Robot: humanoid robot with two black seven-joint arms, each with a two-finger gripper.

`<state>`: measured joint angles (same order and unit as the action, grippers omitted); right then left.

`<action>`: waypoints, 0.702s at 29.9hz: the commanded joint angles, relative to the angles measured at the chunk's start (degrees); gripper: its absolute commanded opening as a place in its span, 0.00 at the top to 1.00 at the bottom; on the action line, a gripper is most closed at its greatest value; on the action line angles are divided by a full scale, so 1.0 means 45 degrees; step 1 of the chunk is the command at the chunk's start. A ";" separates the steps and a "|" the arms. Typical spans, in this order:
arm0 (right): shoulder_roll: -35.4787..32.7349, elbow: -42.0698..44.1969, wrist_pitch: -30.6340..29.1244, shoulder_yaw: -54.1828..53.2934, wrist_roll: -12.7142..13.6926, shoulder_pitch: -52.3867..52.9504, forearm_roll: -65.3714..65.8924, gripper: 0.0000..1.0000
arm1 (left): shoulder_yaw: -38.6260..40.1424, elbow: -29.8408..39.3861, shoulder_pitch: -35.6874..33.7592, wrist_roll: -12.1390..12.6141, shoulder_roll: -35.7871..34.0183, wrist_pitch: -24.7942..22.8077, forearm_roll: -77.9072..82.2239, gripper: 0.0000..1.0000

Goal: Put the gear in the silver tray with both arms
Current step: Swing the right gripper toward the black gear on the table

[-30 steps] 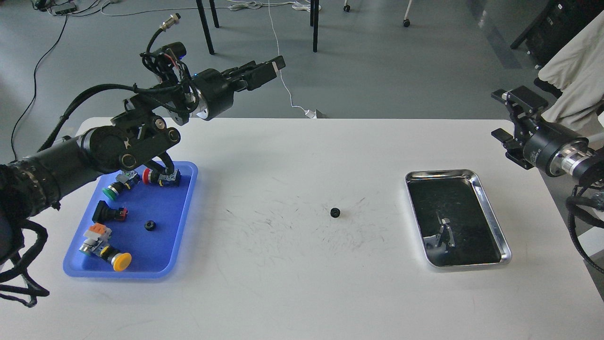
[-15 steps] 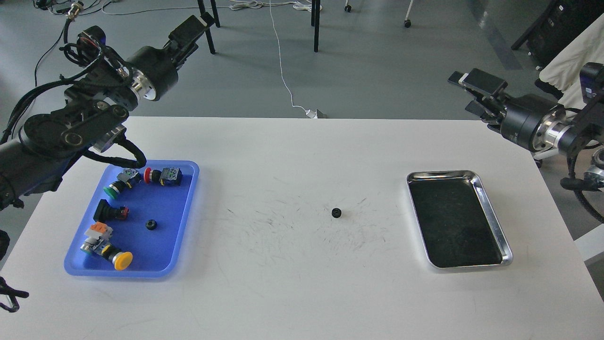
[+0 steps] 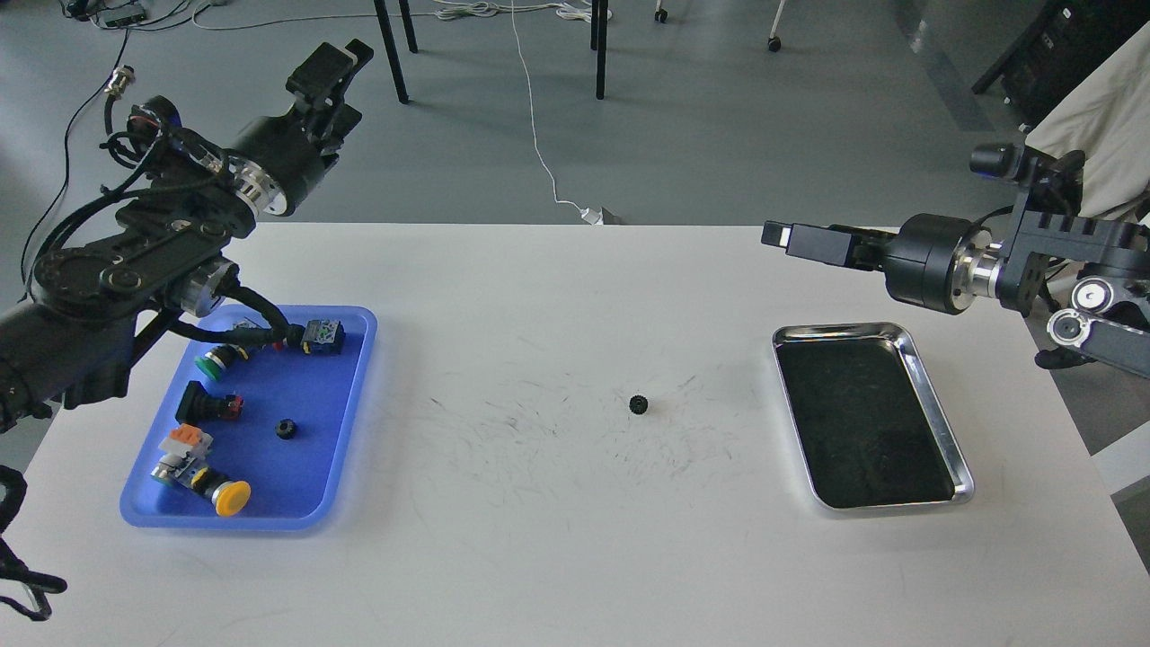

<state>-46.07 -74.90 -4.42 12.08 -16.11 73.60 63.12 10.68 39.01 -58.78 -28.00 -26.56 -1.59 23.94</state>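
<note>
A: Item one, the pincers. What is recorded?

B: The right gripper [image 3: 780, 235] is seen side-on at right of centre, above the table's far edge; whether its fingers are spread or pressed together cannot be told, and nothing is seen held. The left gripper [image 3: 337, 63] is raised at upper left, pointed away over the floor; its state cannot be told either.

A: Changes noted?

B: Within the last second the right gripper has been swung from the far right edge inward and levelled toward frame centre. The left has been swung over the floor toward the upper left corner. An approach by the right arm is judged to be starting; no grasp has been made.

A: The task's things?

B: One gear [image 3: 638, 404] lies loose at table centre, well apart from both grippers. The silver tray [image 3: 934, 409] sits at right, empty. A second gear [image 3: 286, 429] lies in the blue tray [image 3: 355, 395] at left, among push-button switches [image 3: 202, 476].

A: Surface and room?

B: A white table [image 3: 539, 557], scuffed with dark marks around the centre. Behind it, grey floor [image 3: 719, 117], chair legs and loose cables.
</note>
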 commanded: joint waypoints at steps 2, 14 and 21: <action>0.0275 -0.0113 0.0025 0.1319 -0.0053 0.0987 0.0952 0.02 | 0.0223 0.0060 0.0170 -0.0001 -0.0172 -0.0077 -0.0241 0.02; 0.1194 -0.0172 0.0025 0.1475 -0.0268 0.1183 0.4114 0.03 | 0.0458 0.0139 0.0834 -0.0001 -0.0641 -0.2127 -0.0690 0.02; 0.1369 0.0042 -0.0092 0.1554 -0.1907 0.1164 0.4781 0.03 | 0.0516 -0.0329 0.1030 -0.0001 -0.0622 -0.4351 -0.1275 0.01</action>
<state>-40.39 -75.28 -4.55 18.90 -21.05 79.13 84.33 12.95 38.52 -54.19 -28.00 -29.46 -16.35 19.79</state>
